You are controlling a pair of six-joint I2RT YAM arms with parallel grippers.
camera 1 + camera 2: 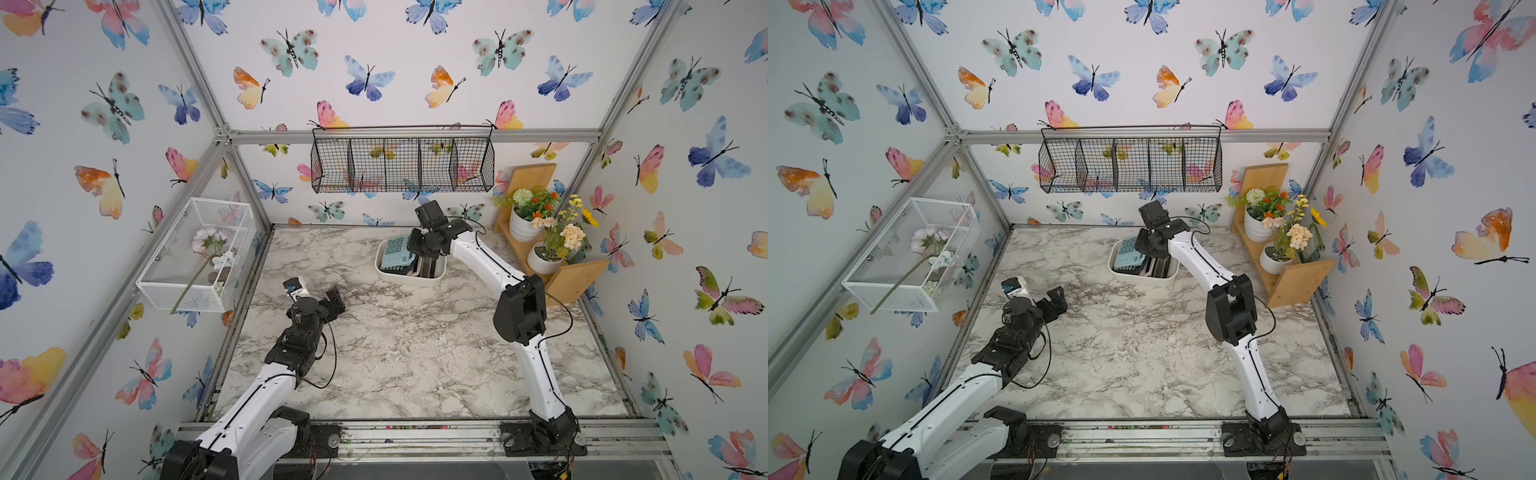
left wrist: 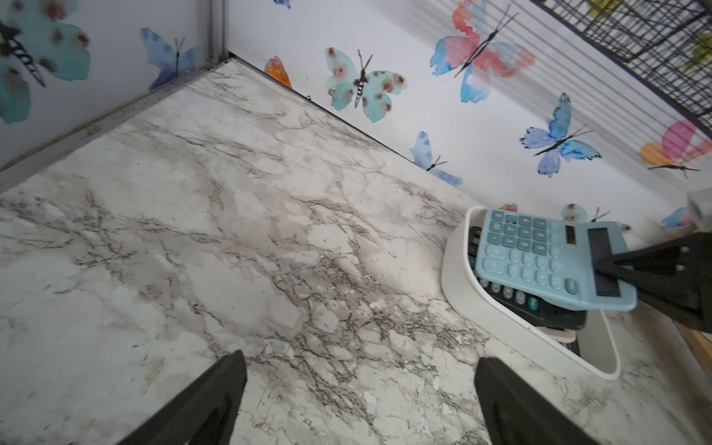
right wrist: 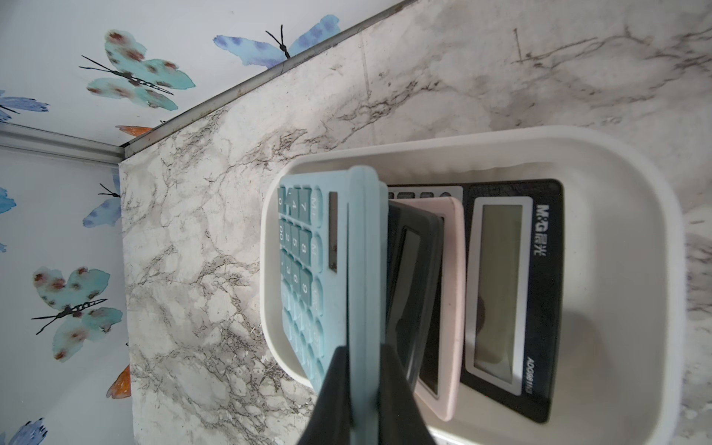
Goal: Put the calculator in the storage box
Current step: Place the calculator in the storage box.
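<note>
Lower left of centre in a top view, the left gripper (image 1: 334,301) hangs over the marble table (image 1: 415,353), jaws spread wide and empty. At centre sits the white storage box (image 1: 409,279). The blue calculator (image 1: 392,251) tilts into it over other calculators (image 3: 512,289), its display end pinched by the right gripper (image 1: 417,246).

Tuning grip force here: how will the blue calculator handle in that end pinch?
Probably stiff: the blue calculator juts from the right gripper without sagging. Held by one end only, it may pivot in the jaws. Smooth plastic over stacked calculators in the storage box: likely slides when released.
</note>
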